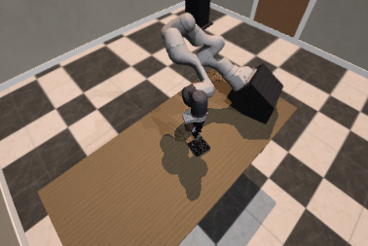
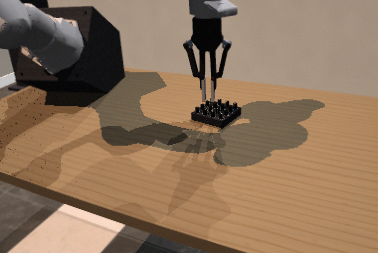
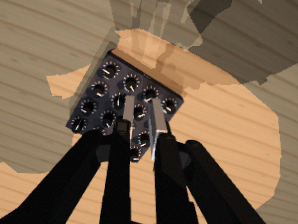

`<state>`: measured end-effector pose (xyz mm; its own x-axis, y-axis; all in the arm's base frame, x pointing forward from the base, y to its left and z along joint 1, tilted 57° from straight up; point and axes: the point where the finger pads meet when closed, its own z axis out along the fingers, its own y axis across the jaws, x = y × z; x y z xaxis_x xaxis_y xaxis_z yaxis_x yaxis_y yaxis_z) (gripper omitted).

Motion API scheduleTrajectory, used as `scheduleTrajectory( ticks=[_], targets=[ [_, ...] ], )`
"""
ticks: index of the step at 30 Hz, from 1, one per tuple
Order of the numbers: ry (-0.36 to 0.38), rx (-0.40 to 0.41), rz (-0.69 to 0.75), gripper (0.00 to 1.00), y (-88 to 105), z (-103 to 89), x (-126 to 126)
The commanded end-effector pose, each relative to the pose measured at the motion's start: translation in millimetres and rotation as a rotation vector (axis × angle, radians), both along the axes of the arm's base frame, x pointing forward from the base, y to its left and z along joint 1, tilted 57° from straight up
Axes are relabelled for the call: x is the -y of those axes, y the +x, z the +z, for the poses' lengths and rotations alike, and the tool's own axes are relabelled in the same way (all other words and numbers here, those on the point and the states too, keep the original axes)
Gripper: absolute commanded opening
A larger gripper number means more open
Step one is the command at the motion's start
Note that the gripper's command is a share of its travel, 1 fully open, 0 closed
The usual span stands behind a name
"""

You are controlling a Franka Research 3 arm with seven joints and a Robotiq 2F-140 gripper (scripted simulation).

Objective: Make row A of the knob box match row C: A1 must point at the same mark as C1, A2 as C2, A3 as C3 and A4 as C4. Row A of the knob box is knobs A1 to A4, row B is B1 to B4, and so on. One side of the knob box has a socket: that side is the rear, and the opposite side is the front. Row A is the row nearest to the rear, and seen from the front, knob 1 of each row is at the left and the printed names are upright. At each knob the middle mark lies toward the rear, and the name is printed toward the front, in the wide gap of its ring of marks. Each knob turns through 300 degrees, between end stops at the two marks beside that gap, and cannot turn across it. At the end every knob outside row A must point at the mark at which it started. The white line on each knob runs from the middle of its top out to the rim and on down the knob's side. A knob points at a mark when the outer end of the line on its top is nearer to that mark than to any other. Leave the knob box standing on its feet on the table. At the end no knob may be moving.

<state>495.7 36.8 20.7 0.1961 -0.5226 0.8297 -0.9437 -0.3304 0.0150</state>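
Observation:
The black knob box point(image 1: 199, 144) point(image 2: 208, 118) point(image 3: 114, 61) stands on the table, turned at an angle in the wrist view. The side with what looks like the socket faces the upper right there. Along it lie A1 point(image 3: 110, 70), A2 point(image 3: 131, 82), A3 point(image 3: 150, 94) and A4 point(image 3: 169, 104). C1 point(image 3: 88, 106) and C2 point(image 3: 108, 118) show; C3 is hidden by a finger, and C4 point(image 3: 145, 138) is partly visible. The knob lines are too small to read surely. My gripper point(image 1: 198, 136) point(image 2: 208, 99) point(image 3: 141, 109) is open by a narrow gap, its tips just above the knobs, holding nothing.
The wooden table point(image 1: 122, 179) point(image 2: 310, 194) carries the box. The arm's dark angular base point(image 1: 258, 93) point(image 2: 102, 51) stands at one end of the table. Shadows of the arm fall across the table and partly around the box.

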Motion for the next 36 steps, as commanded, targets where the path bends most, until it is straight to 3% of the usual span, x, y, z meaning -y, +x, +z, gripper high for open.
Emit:
scheduleTrajectory(
  ticks=[1, 36],
  targets=[
    [-0.046, -0.128, 0.077, 0.12, -2.5, 0.3, 2.2],
    [-0.178, -0.550, 0.361, 0.12, -15.8, -6.1, 2.4]
  ],
)
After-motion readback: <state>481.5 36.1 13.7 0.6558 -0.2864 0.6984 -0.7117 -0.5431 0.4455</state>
